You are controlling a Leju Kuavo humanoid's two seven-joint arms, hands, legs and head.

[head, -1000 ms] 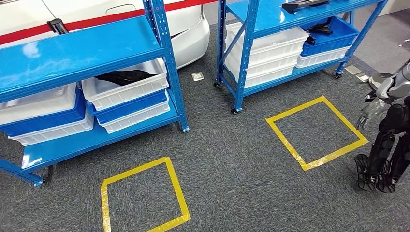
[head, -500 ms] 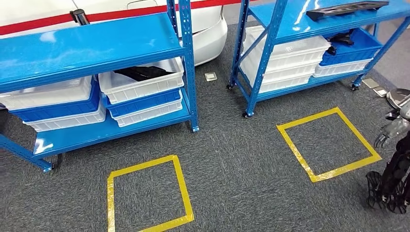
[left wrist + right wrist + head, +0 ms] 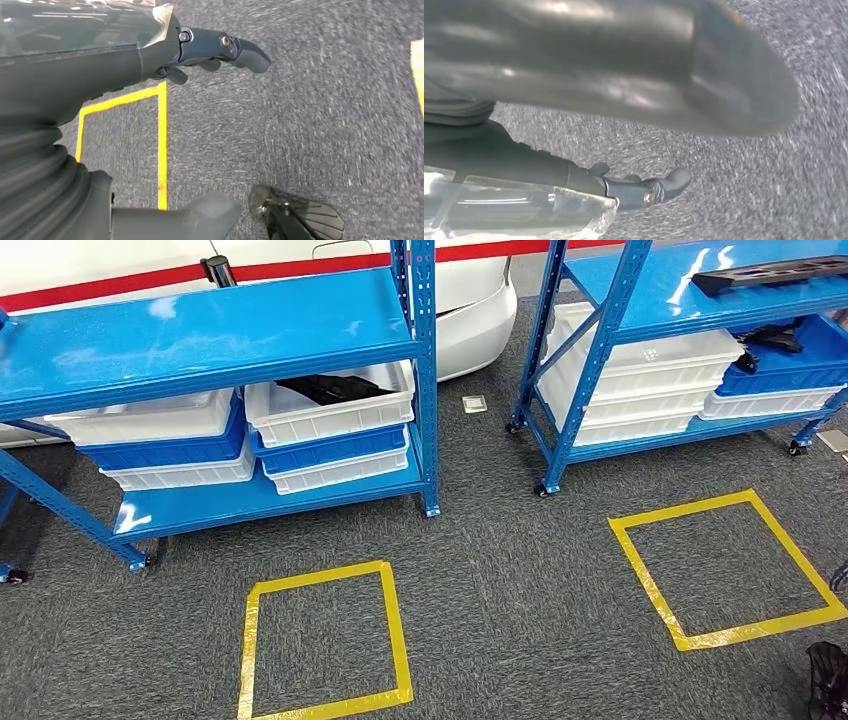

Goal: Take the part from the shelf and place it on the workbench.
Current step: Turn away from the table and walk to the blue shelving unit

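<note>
Head view first: two blue shelf units stand ahead on grey carpet (image 3: 500, 570), and a long black part (image 3: 775, 275) lies flat on the top board of the right-hand shelf (image 3: 680, 295), far forward of both hands. A second black part (image 3: 335, 389) sits inside a white bin (image 3: 330, 405) on the left-hand shelf (image 3: 200, 330), stacked over a blue bin (image 3: 335, 447) and another white one. More white and blue bins fill the lower levels of both units. Two yellow tape squares mark the floor, one before the left shelf (image 3: 325, 645) and one before the right shelf (image 3: 725, 565). Behind the shelves runs a white body with a red stripe (image 3: 110, 285).

Down at the left wrist, the left hand (image 3: 150, 125) hangs over the carpet, thumb and dark fingers (image 3: 240, 50) spread wide apart, holding nothing; a yellow tape corner lies just below it.

Over at the right wrist, the right hand (image 3: 624, 130) hangs over bare carpet too, big grey thumb blurred up close, a dark finger (image 3: 664, 187) stretched out apart from it, nothing in its grasp.
</note>
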